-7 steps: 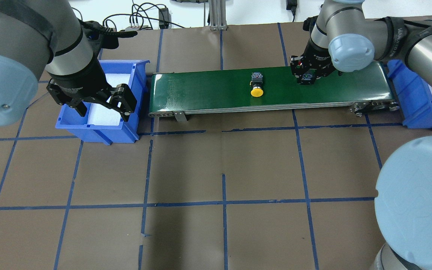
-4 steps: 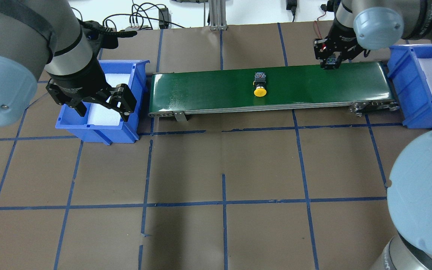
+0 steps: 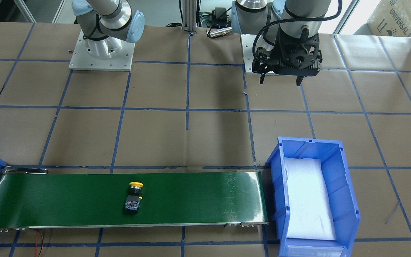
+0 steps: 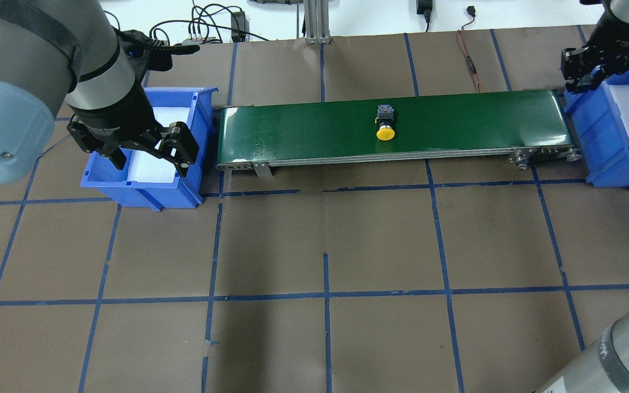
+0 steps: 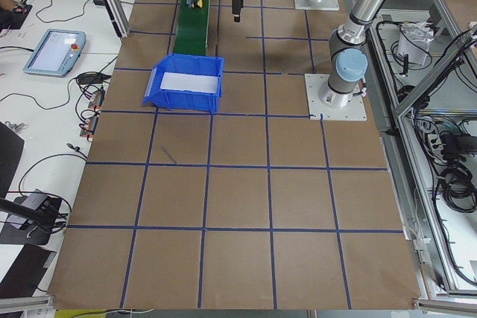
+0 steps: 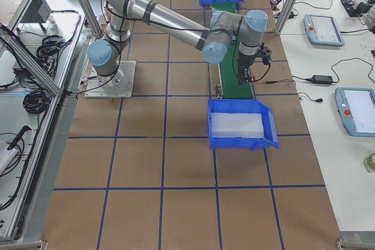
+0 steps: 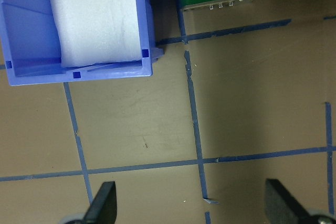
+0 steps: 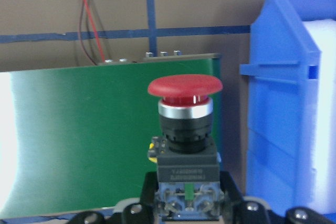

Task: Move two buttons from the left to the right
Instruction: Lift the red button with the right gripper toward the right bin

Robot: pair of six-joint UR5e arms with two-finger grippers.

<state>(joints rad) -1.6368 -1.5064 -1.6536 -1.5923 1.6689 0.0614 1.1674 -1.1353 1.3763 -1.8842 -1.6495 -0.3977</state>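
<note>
The yellow button lies on its side on the green conveyor belt, near the middle; it also shows in the front view. The red button lies level in my right gripper, which is shut on its grey-blue block, above the belt's right end beside the right blue bin. My left gripper hangs open and holds nothing high above the table in front of the left blue bin. In the left wrist view its fingertips frame bare table paper.
Both bins are lined with white foam. Red and black wires lie behind the belt's right part. The table is brown paper with a blue tape grid. Cables and a metal post stand at the far edge.
My right gripper has carried the red button rightward from over the belt to the right bin's edge. The yellow button has shifted slightly right on the belt. The left arm has not moved.
</note>
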